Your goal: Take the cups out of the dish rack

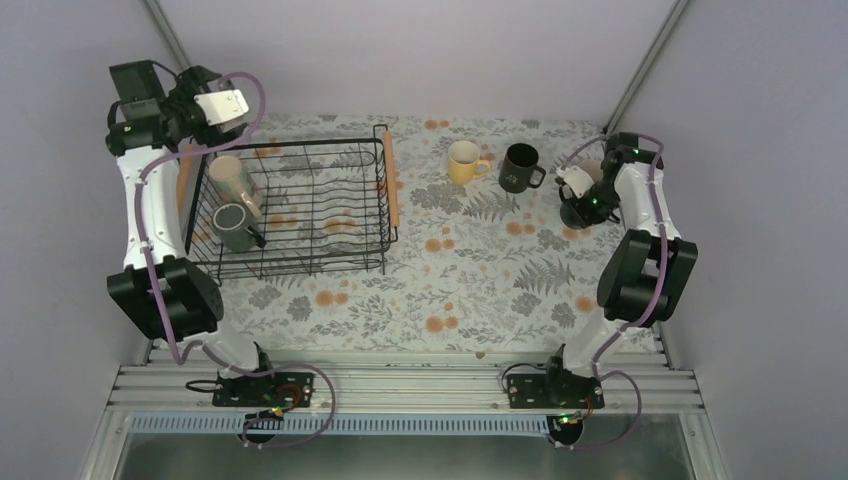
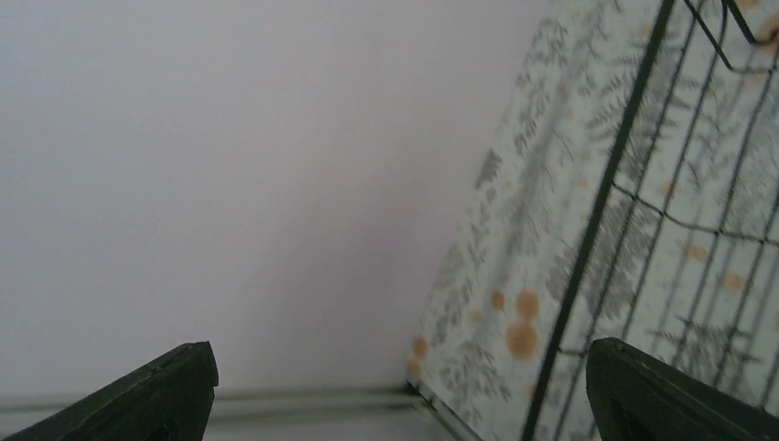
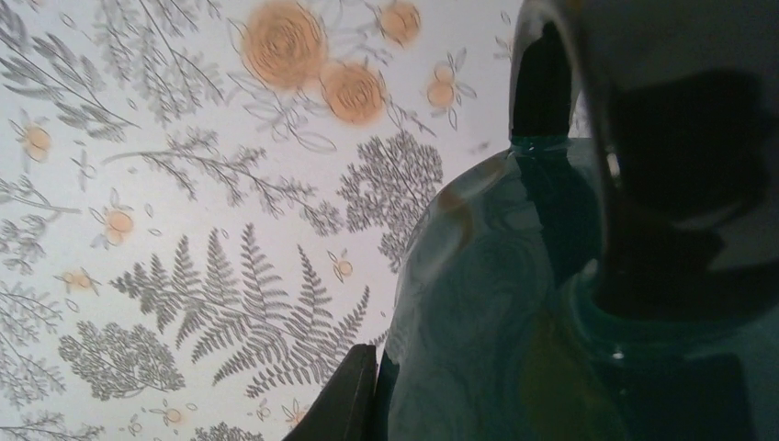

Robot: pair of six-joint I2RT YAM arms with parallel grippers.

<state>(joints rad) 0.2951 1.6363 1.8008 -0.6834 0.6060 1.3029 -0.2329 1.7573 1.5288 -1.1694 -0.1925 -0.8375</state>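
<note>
The black wire dish rack point(image 1: 385, 215) stands at the left of the table, and its wires point(image 2: 599, 207) run down the right of the left wrist view. Two cups lie in its left end: a cream one point(image 1: 232, 180) and a grey-green one point(image 1: 236, 226). A yellow cup point(image 1: 463, 162) and a black cup point(image 1: 519, 167) stand upright on the cloth at the back. My right gripper point(image 1: 580, 203) is low at the far right, shut on a dark teal cup point(image 3: 551, 303), with one finger point(image 3: 344, 400) against its wall. My left gripper point(image 2: 404, 395) hangs open and empty over the rack's back left corner.
A floral tablecloth point(image 1: 450, 290) covers the table. Grey walls close in the back and both sides, and a metal rail point(image 1: 400, 385) runs along the near edge by the arm bases. The rack's wooden handle point(image 1: 392, 185) faces the yellow cup.
</note>
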